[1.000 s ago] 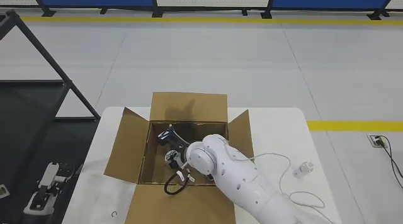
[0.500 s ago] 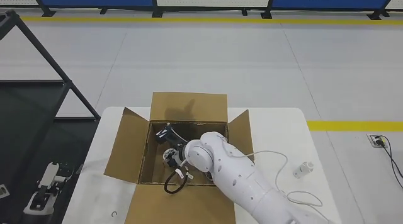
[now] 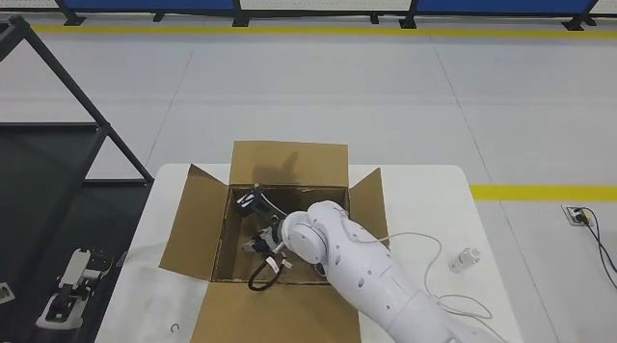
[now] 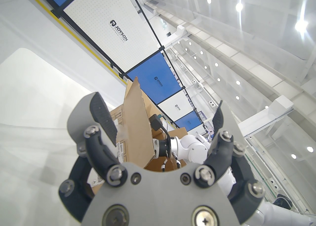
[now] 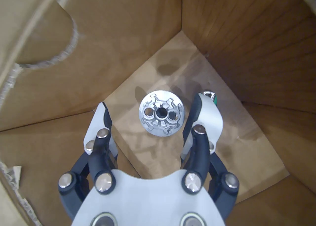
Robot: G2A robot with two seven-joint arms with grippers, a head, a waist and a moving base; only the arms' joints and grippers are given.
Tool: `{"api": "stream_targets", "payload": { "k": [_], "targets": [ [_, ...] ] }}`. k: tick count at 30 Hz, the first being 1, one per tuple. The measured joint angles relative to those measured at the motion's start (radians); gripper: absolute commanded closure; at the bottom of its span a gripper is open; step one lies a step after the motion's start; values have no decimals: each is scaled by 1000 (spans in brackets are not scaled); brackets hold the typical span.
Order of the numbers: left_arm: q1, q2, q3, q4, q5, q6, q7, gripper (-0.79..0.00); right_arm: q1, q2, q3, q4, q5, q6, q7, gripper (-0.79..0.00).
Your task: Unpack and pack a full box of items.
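Your right gripper (image 5: 151,105) hangs in the box (image 5: 128,26), fingers (image 5: 207,113) spread wide; the round silver disc (image 5: 161,113), notched with a centre hole, lies flat below, between them.

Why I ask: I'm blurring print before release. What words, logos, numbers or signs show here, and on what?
White partition panel: a logo and one-word brand mark, legible, left unquoted here.
Blue partition panel: the same mark, smaller.
Farther panels: marks too small to read.
Cardboard box, outer side: printed symbols and a sticker, too small to read.
Metal disc inside the box: no text.
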Motion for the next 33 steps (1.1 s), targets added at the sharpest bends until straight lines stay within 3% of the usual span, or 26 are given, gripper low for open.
{"api": "stream_targets", "payload": {
  "k": [7,9,15,21,28,33],
  "targets": [
    [0,0,0,0,0,0,0,-785,-149,91,111,-353,-173,72,49,-751],
    [0,0,0,0,0,0,0,-785,-235,128,168,-528,-254,100,95,-785],
    [0,0,0,0,0,0,0,-785,-505,208,338,-997,-476,118,209,-785],
    [0,0,0,0,0,0,0,-785,-713,246,477,-1311,-604,125,235,-785],
    [0,0,0,0,0,0,0,-785,-953,271,640,-1595,-701,199,210,-785],
    [0,0,0,0,0,0,0,-785,-1071,278,787,-1609,-670,260,110,-785]
  ]
}}
